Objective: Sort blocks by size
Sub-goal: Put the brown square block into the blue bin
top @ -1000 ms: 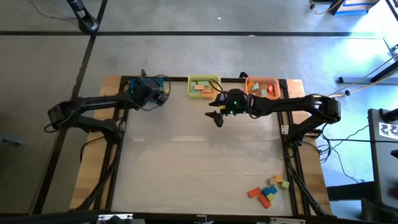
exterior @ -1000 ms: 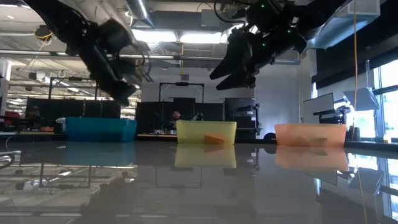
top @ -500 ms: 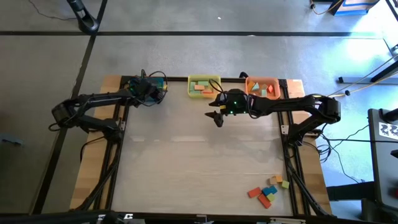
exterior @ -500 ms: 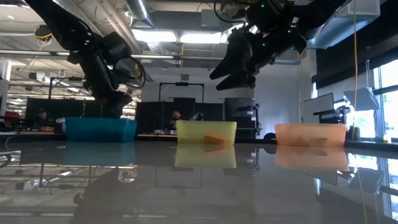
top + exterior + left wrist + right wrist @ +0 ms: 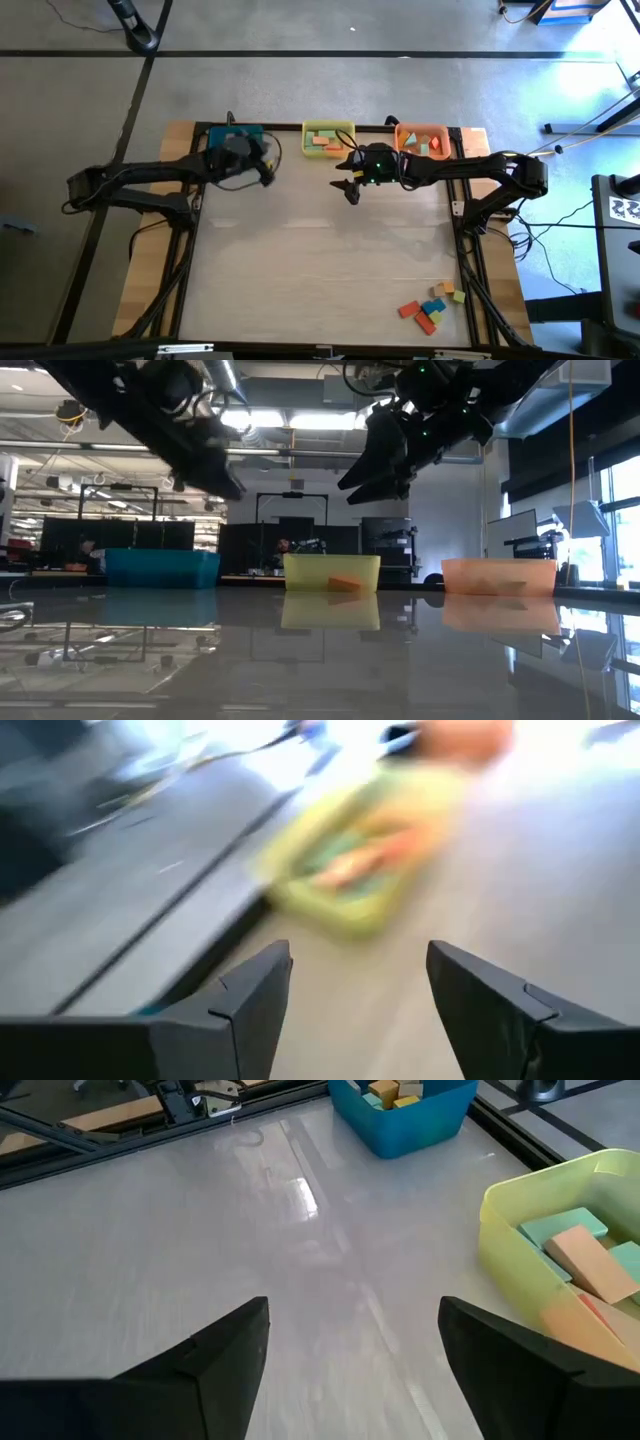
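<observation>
Three bins at the far edge, loose blocks at the near right corner

Three bins are lined along the far edge of the table (image 5: 320, 250): a blue bin (image 5: 232, 132) on the left, a yellow bin (image 5: 327, 138) in the middle and an orange bin (image 5: 421, 138) on the right. Blocks are seen inside all three; in the right wrist view tan and yellow cubes (image 5: 392, 1092) lie in the blue bin and teal and orange pieces (image 5: 585, 1260) in the yellow bin.

A small cluster of loose blocks (image 5: 432, 306) in orange, red, blue, teal and yellow is left near the table's near right corner, close to the right edge and well apart from the bins.

The left gripper (image 5: 262, 160) is held above the table just in front of the blue bin, its fingers (image 5: 250, 995) spread wide with nothing between them. The right gripper (image 5: 350, 186) is held above the table in front of the gap between the yellow and orange bins, its fingers (image 5: 225, 1345) also spread wide and empty.

Most of the tabletop, from the bins to the near edge, is seen as bare surface. In the low view both arms are raised above the bin rims.
</observation>
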